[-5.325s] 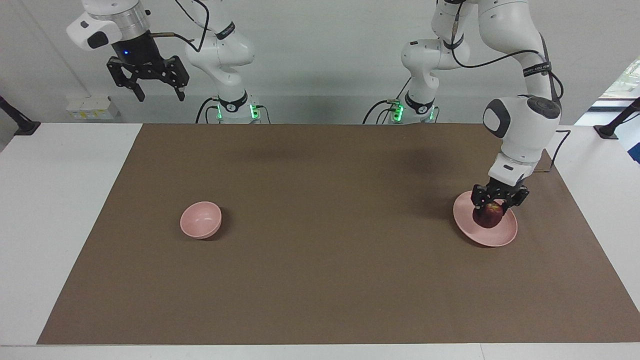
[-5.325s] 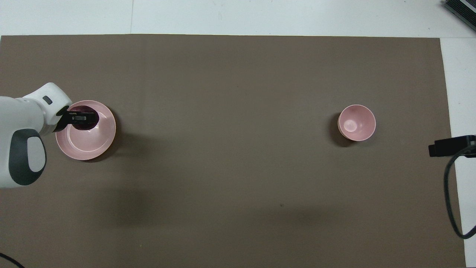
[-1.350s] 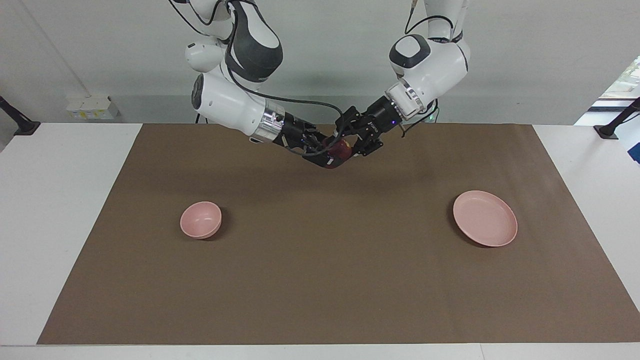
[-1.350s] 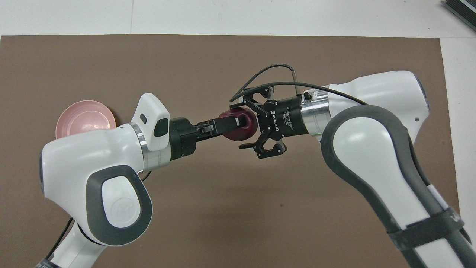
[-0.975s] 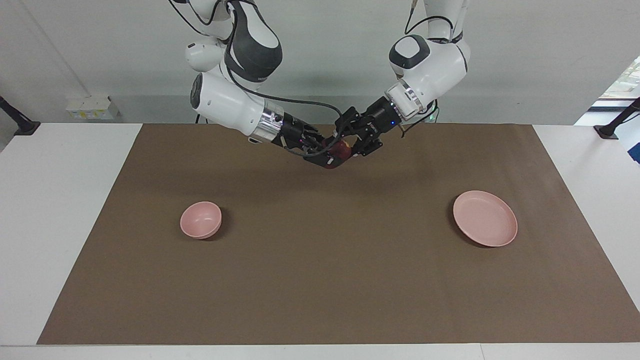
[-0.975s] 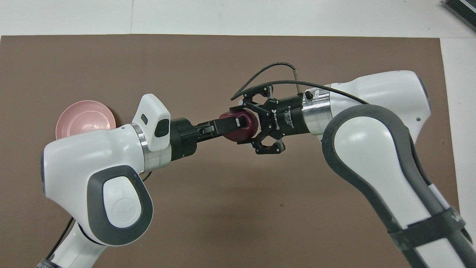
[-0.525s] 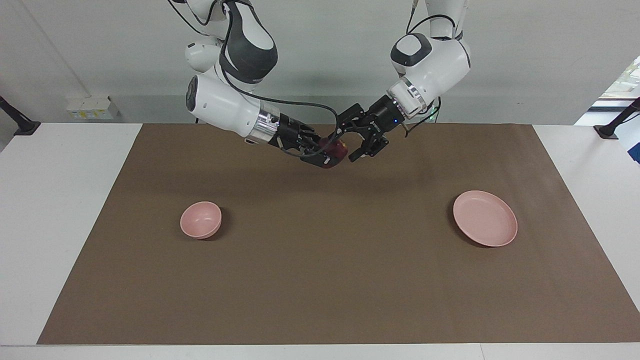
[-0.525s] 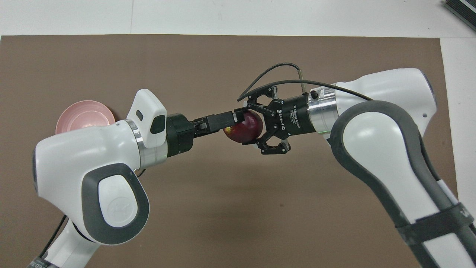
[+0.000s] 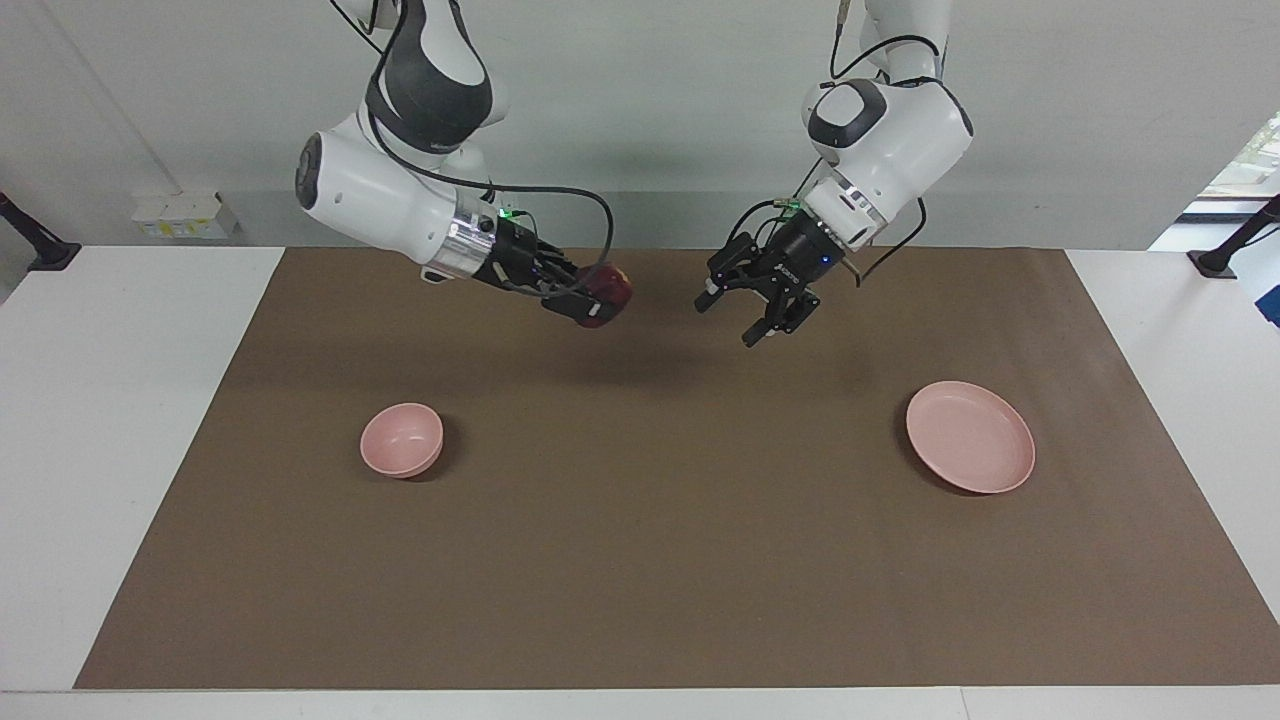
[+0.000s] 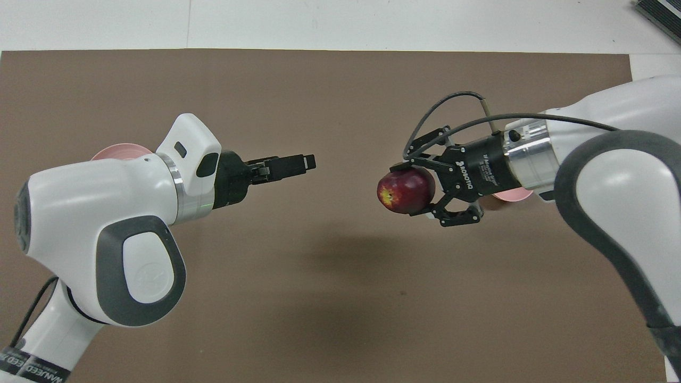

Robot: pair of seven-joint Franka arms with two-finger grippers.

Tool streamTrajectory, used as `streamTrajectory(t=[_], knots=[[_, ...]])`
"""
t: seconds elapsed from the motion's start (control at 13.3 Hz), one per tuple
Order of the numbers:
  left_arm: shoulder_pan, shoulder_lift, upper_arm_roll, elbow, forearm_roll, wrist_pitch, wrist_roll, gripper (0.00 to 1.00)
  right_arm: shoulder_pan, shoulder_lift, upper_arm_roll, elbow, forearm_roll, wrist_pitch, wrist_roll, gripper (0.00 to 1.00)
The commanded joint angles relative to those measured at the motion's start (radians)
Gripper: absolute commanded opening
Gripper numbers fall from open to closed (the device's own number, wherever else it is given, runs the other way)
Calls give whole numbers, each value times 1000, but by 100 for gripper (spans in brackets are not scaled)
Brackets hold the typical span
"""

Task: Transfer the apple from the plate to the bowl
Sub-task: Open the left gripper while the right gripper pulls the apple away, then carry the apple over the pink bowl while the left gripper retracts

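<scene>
Brown mat (image 9: 640, 560) spread on a white table (image 9: 110, 420), with a plain pale wall at the robots' end. On the mat, toward the right arm's end, a small pink bowl (image 9: 401, 440) with nothing in it. Toward the left arm's end, well apart from it, a wide pink plate (image 9: 970, 437), bare too. Up in the air over the mat, more toward the bowl's end than the plate's: the apple (image 9: 607, 288), dark red with a yellow spot, pinched in the right gripper (image 9: 598, 300), jaws closed snug round its sides. Over the middle of the mat, near the apple but not touching it: the left gripper (image 9: 727, 320), jaws spread wide, holding nothing. Looks like the carrying step, with the drop into the bowl not yet done. Probably a firm, smooth, round thing, a bit heavy for its size, so likely to slip or roll if squeezed off-centre. Best held across the fat middle, one finger on each side. Hard skin, but easy to bruise, so no need for a hard squeeze or a long drop. Bowl barely wider than the apple, so little room for a miss: needs lining up right over the bowl, then going down low before letting go. Could bounce out or tip the light bowl if dropped from high up.
</scene>
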Motion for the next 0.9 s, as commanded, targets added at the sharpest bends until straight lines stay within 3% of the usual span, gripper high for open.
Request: streamTrajectory(t=[0.0, 0.22, 0.38, 0.53, 0.82], knots=[[25, 25, -2, 48, 271, -73, -145, 100, -83, -75, 5, 0, -139, -93, -124, 0], [71, 89, -2, 178, 569, -283, -189, 100, -181, -77, 5, 39, -222, -144, -295, 0], [82, 95, -4, 208, 699, -361, -187, 100, -174, -76, 6, 33, -434, -95, -500, 0], [91, 95, 8, 209, 721, -395, -187, 100, -169, -56, 9, 27, -549, -26, -628, 0], [163, 94, 7, 203, 754, -449, -184, 100, -170, 67, 8, 11, -646, 132, -828, 0]])
